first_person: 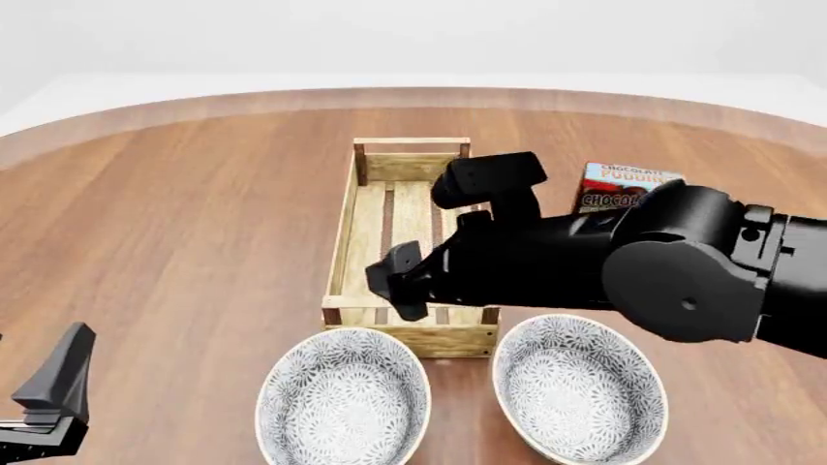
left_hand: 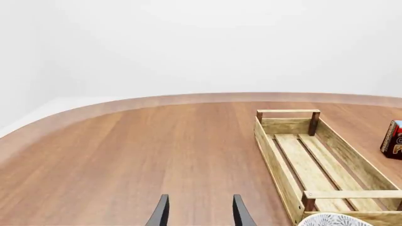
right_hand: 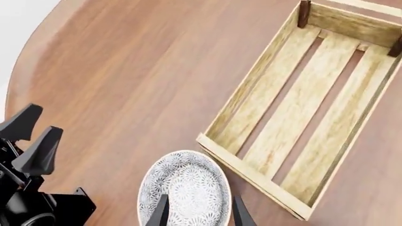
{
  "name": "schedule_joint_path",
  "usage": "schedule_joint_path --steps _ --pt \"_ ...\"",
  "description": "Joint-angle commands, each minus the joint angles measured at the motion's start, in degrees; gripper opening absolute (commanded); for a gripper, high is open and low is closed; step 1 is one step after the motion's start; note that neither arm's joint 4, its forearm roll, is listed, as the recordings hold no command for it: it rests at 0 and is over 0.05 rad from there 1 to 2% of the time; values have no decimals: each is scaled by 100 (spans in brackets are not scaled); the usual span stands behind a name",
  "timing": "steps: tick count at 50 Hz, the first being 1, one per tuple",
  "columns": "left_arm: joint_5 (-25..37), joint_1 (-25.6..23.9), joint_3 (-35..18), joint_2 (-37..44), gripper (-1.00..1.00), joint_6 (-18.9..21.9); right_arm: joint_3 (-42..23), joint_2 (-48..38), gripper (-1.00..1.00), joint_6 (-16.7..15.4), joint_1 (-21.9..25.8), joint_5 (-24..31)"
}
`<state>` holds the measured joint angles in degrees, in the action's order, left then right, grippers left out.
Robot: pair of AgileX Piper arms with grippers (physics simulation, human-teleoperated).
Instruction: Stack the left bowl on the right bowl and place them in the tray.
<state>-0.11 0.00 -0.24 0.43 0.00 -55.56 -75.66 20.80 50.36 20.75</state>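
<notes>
Two grey-patterned bowls sit side by side at the table's front, the left bowl [first_person: 343, 399] and the right bowl [first_person: 578, 387]. Just behind them lies the long wooden tray [first_person: 339, 254], with nothing in it. My right gripper [first_person: 391, 283] reaches across over the tray's near right part and hangs open above the left bowl [right_hand: 185, 186], its fingertips [right_hand: 162, 212] on either side of the bowl's far right rim. At the front left, away from both bowls, my left gripper [first_person: 52, 387] is open [left_hand: 199, 214] and holds nothing.
A chocolate pudding box [first_person: 621, 189] stands to the right of the tray's far end. The left wrist view shows the tray [left_hand: 283, 176], the box [left_hand: 392, 139] and a bowl rim [left_hand: 333, 220]. The table's curved far edge [first_person: 413, 97] runs behind.
</notes>
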Motion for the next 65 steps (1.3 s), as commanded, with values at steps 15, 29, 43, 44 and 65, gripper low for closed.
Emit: schedule_joint_path --steps 15,29,43,44,65 --pt "0 0 0 0 100 0 524 -371 100 590 -201 -117" --pt "0 0 0 0 100 0 617 -438 100 699 -253 -174" --pt "0 0 0 0 100 0 671 -854 100 807 -160 -450" --pt "0 0 0 0 100 0 694 -879 100 838 -140 -495" --pt "0 0 0 0 100 0 1130 -1367 100 1238 126 -1074"
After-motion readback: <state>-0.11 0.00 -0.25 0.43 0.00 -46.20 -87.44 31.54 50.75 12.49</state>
